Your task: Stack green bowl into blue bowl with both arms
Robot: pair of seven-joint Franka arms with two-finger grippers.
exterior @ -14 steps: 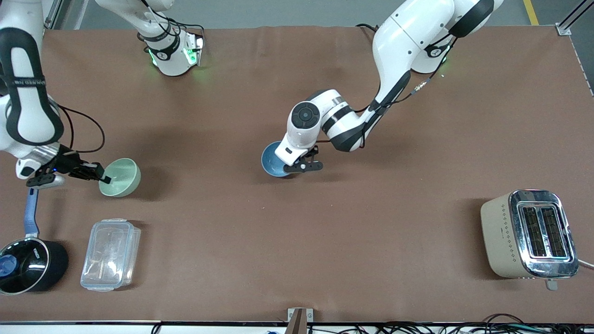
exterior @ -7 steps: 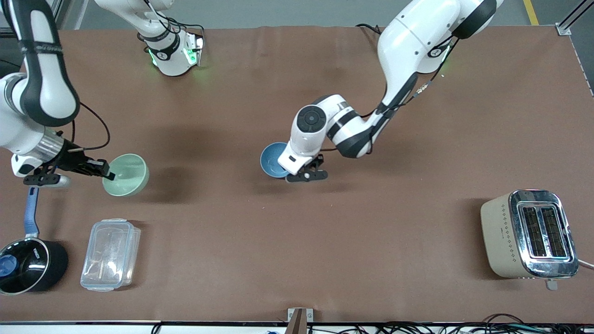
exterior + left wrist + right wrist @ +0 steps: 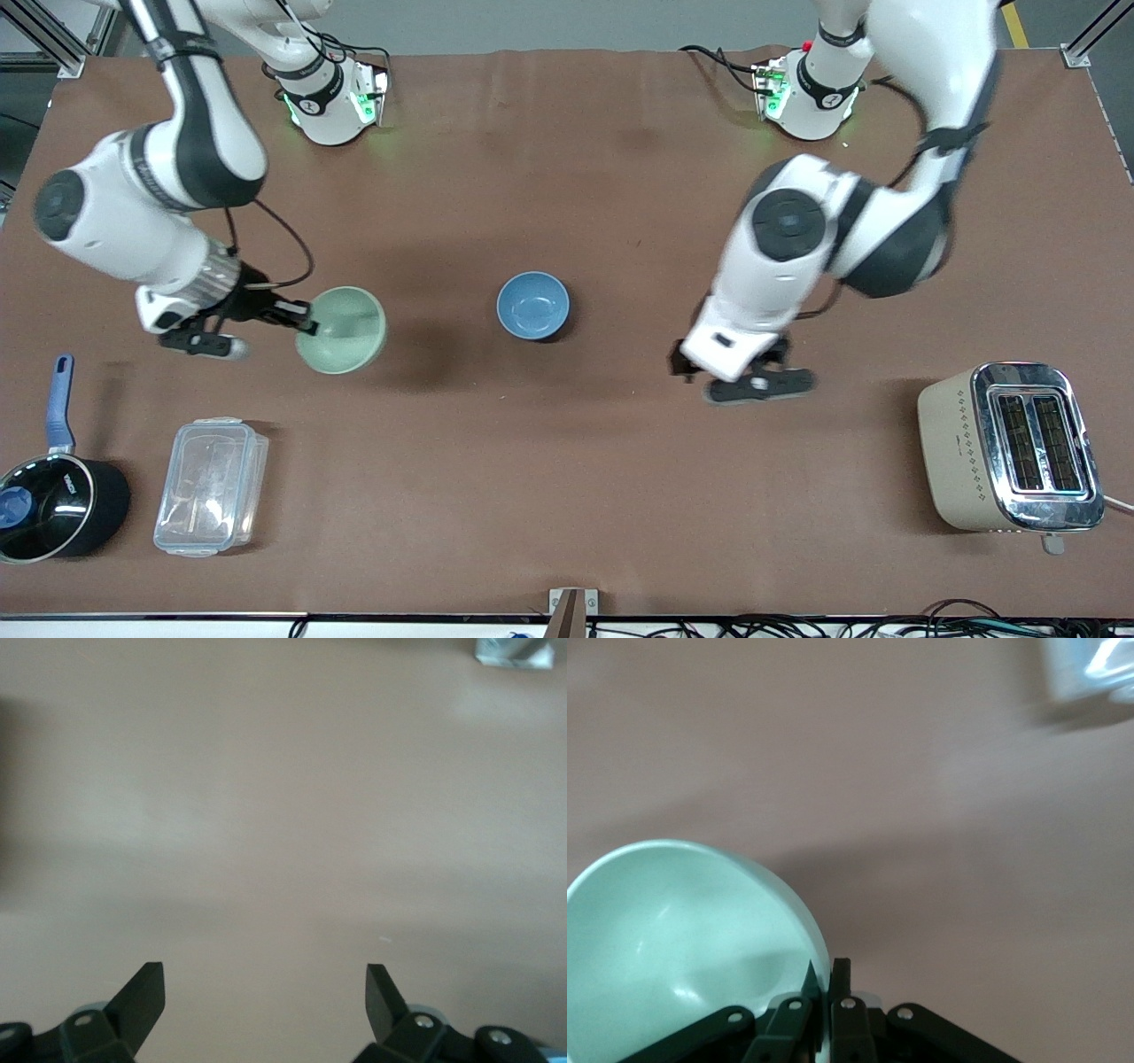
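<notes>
The pale green bowl hangs tilted above the table, held by its rim in my right gripper, which is shut on it. In the right wrist view the bowl fills the corner beside the closed fingers. The blue bowl stands upright and alone on the table's middle, apart from both grippers. My left gripper is open and empty, over bare table between the blue bowl and the toaster. The left wrist view shows its spread fingertips over plain tabletop.
A beige toaster stands near the left arm's end. A clear lidded plastic box and a black saucepan with a blue handle sit near the front edge at the right arm's end. The brown table lies bare around the blue bowl.
My left gripper let go of the blue bowl and swung away toward the toaster. My right gripper carried the green bowl toward the blue bowl.
</notes>
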